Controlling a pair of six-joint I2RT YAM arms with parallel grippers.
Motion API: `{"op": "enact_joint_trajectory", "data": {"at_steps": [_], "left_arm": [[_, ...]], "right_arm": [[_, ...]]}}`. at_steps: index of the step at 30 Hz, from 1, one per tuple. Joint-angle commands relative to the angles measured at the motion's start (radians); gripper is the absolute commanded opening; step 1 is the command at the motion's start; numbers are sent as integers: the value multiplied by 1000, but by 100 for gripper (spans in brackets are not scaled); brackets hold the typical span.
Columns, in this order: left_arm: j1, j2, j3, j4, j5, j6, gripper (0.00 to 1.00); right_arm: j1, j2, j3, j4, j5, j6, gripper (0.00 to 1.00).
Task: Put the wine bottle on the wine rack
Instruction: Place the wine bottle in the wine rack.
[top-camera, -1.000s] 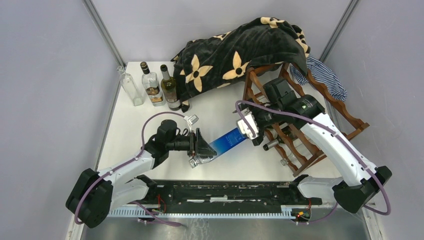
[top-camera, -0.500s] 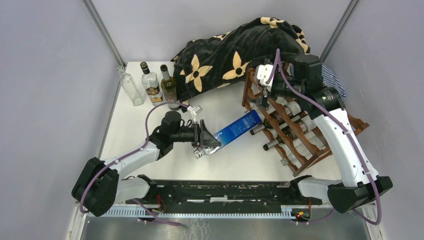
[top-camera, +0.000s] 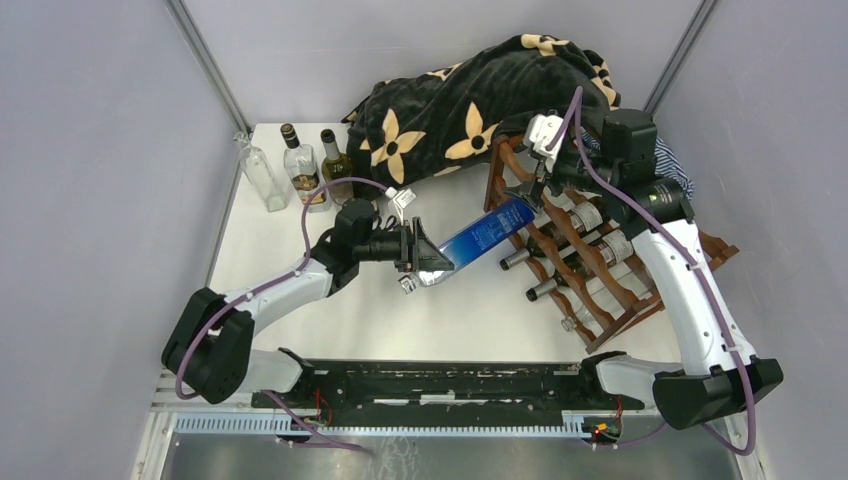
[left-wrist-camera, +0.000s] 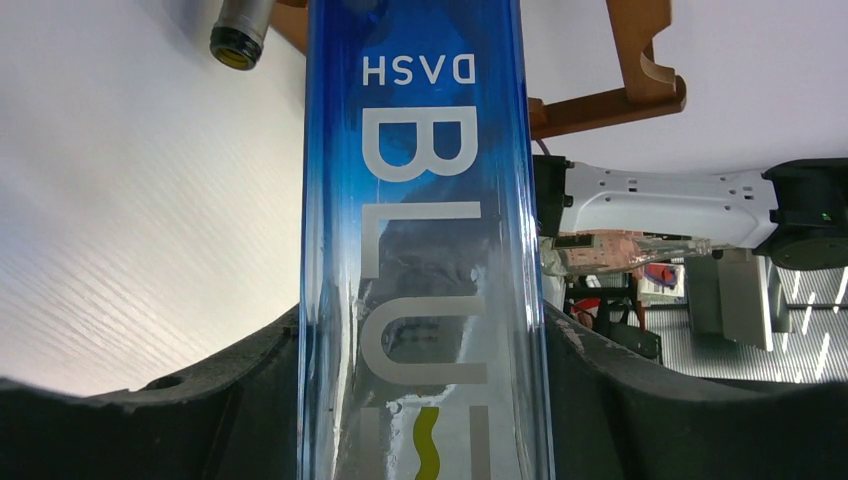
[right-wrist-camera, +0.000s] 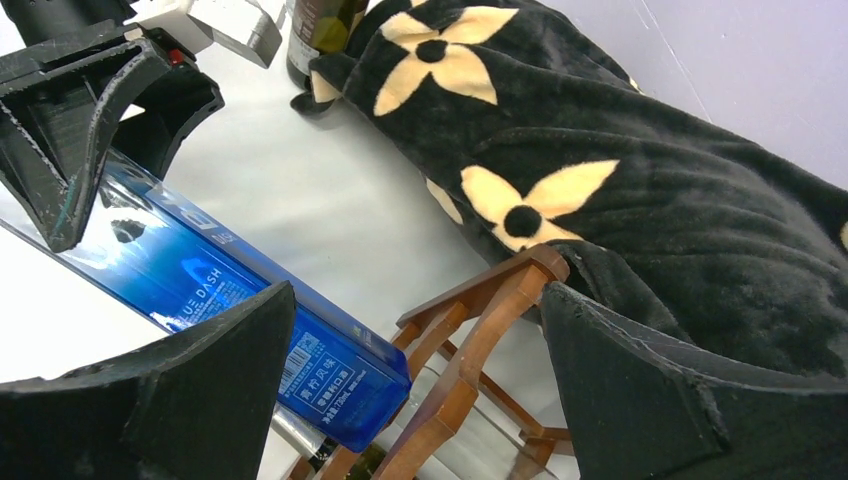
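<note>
White tabletop (top-camera: 450, 320) bears the wine rack (top-camera: 612, 322) holding bottles (top-camera: 585, 215); left claw (top-camera: 425, 262) clamps the blue bottle (top-camera: 490, 232), right claw (top-camera: 532, 180) apart.

**Colours and Patterns on the Counter**

The wine bottle (top-camera: 485, 238) is tinted deep blue, paling to clear toward its neck, and is lettered in white. The wine rack (top-camera: 640, 295) is stained dark reddish-brown. A black blanket (top-camera: 470, 90) is patterned with cream four-petalled flowers. A cloth (top-camera: 655, 155) is striped blue and white. The counter (top-camera: 290, 260) is white. The left arm (top-camera: 270, 303) and right arm (top-camera: 690, 290) are cased in white, with black joints and purple cables (top-camera: 304, 230).
</note>
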Motion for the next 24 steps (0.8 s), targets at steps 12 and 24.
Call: {"op": "enact_joint_trajectory", "data": {"at_steps": [12, 24], "left_arm": [[53, 82, 187, 286, 141, 22, 2], [133, 150, 230, 323, 222, -54, 2]], "right_arm": [[-40, -39, -26, 64, -17, 38, 98], [-51, -45, -42, 73, -23, 44, 98]]}}
